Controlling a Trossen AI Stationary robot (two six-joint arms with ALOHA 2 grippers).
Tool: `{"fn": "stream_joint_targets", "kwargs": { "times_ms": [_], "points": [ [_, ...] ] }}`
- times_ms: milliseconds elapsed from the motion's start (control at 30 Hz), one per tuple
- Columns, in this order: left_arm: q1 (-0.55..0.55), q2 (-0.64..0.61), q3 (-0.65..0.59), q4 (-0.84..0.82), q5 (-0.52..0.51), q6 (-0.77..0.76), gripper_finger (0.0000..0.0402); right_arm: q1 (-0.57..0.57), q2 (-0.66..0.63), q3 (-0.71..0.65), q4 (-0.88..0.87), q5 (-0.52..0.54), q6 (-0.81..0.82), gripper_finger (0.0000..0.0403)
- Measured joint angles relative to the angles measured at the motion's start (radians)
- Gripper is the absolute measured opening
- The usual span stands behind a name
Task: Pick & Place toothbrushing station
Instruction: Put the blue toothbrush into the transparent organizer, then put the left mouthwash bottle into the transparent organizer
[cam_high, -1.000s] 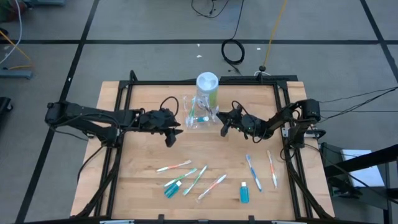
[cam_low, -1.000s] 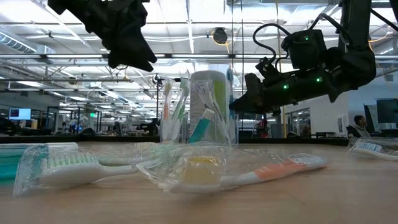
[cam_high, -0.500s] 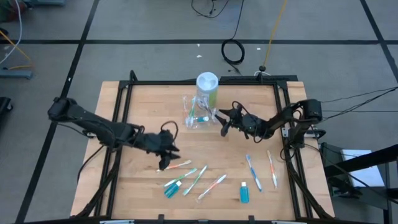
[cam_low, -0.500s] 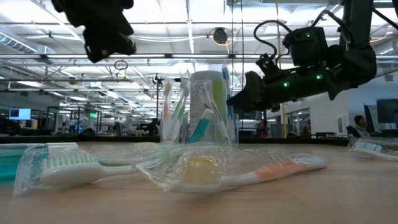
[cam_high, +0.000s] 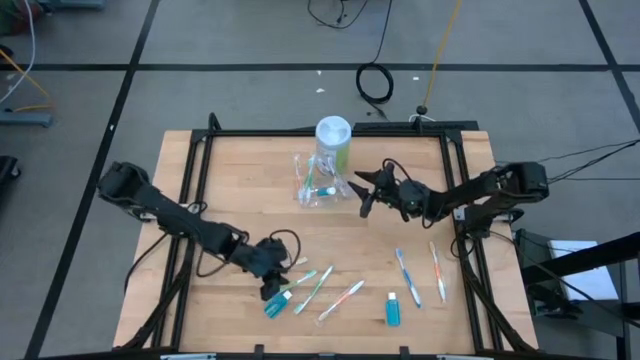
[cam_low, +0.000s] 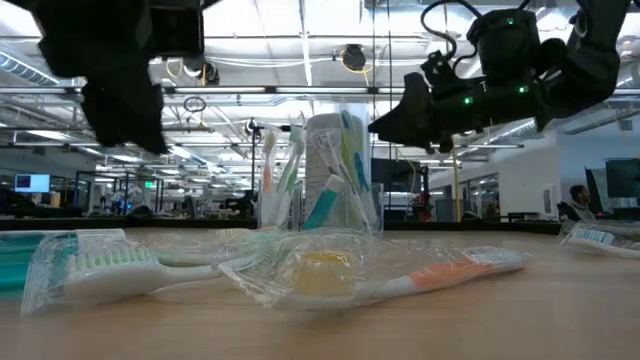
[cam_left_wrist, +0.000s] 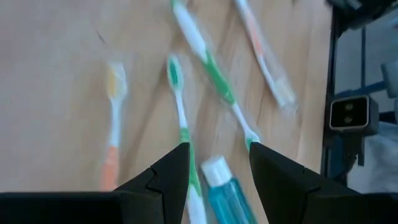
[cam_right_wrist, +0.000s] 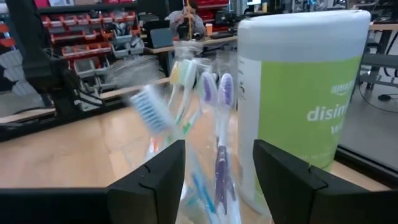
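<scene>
— So, how far is the toothbrushing station now?

— Partly done, I think. The clear cup (cam_high: 318, 185) stands at the back of the bench (cam_high: 220, 160), just beside a white and green wipes canister (cam_high: 333, 141), and several toothbrushes (cam_right_wrist: 219, 134) already stand in it. One small blue tube seems to be inside too (I am not sure, the cup is crowded).

— And what is left?

— Quite a lot. Near the front edge lie four loose toothbrushes (cam_high: 313, 288) and a blue tube (cam_high: 277, 299), and more to the right two more brushes (cam_high: 407, 276) and another blue tube (cam_high: 392, 309).

— Where are the arms?

— The left gripper (cam_high: 272, 272) hangs low over the front group, its jaws apart and empty, with a green brush and the tube directly under them in the left wrist view. My guess is it will take one of these next. The right gripper (cam_high: 366, 193) is just beside the cup, jaws apart, holding nothing.
</scene>
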Motion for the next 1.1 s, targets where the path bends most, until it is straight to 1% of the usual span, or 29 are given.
{"fn": "stream_joint_targets", "kwargs": {
  "times_ms": [100,233,300,433,600,700,900,1100],
  "points": [
    [-0.019,0.061,0.0,0.053,0.04,-0.03,0.0172,0.013,-0.01,0.0,-0.01,0.0,0.0,0.0184],
    [-0.057,0.135,0.0,0.16,0.068,-0.029,0.0172,0.041,-0.009,0.0,-0.027,-0.001,0.014,0.0179],
    [-0.076,0.162,0.001,0.176,0.067,-0.028,0.0172,0.054,-0.009,0.0,-0.048,-0.001,0.02,0.0179],
    [-0.102,0.193,0.02,0.129,0.013,-0.025,0.0172,0.075,-0.009,-0.001,-0.048,-0.001,0.023,0.018],
    [-0.103,0.203,0.026,0.119,-0.061,-0.049,0.0172,0.084,-0.009,-0.001,-0.048,-0.001,0.023,0.0177],
    [-0.104,0.203,0.026,0.11,-0.086,-0.019,0.0172,0.084,-0.009,-0.001,-0.05,-0.001,0.023,0.0177],
    [-0.107,0.214,0.026,0.111,-0.088,0.047,0.0172,0.084,-0.009,-0.001,-0.057,-0.001,0.023,0.0177],
    [-0.107,0.248,0.026,0.145,-0.058,0.06,0.0172,0.084,-0.009,-0.001,-0.092,-0.001,0.023,0.0177]
  ]
}}
